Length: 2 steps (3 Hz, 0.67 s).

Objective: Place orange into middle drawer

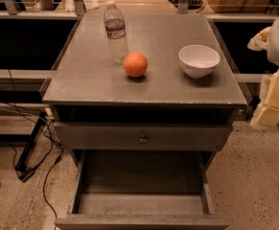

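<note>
We are looking into the wide, shallow grey metal middle drawer [141, 176], lying open at bottom centre. At the right edge our pale hand [272, 104] is hanging beside the grey counter [91, 83]; it is open. The small round orange [135, 64] is sitting mid-counter, left of a white bowl [199, 60].

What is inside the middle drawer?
The middle drawer shows only bare floor; its rear is hidden under the knobbed drawer. The orange lies on the cabinet top; the pincer hovers at right.
</note>
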{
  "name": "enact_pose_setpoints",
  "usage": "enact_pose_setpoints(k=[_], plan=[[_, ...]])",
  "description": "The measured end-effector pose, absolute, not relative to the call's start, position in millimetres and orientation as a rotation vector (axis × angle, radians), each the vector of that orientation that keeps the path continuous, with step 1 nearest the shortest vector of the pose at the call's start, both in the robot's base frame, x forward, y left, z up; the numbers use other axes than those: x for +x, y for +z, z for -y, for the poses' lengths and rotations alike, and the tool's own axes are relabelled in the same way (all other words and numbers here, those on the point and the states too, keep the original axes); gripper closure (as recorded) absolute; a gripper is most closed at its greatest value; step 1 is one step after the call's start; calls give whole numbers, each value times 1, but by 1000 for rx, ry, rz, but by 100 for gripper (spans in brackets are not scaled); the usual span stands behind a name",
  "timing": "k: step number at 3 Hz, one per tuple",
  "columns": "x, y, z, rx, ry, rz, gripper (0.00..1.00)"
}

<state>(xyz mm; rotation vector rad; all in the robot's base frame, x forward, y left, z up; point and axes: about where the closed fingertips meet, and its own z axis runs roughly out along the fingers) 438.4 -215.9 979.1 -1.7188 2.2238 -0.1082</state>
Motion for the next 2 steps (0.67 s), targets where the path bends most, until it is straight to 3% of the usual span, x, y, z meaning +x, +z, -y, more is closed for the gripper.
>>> enact_pose_setpoints(k=[2], plan=[[447, 984, 203, -1743, -138, -2189, 0]])
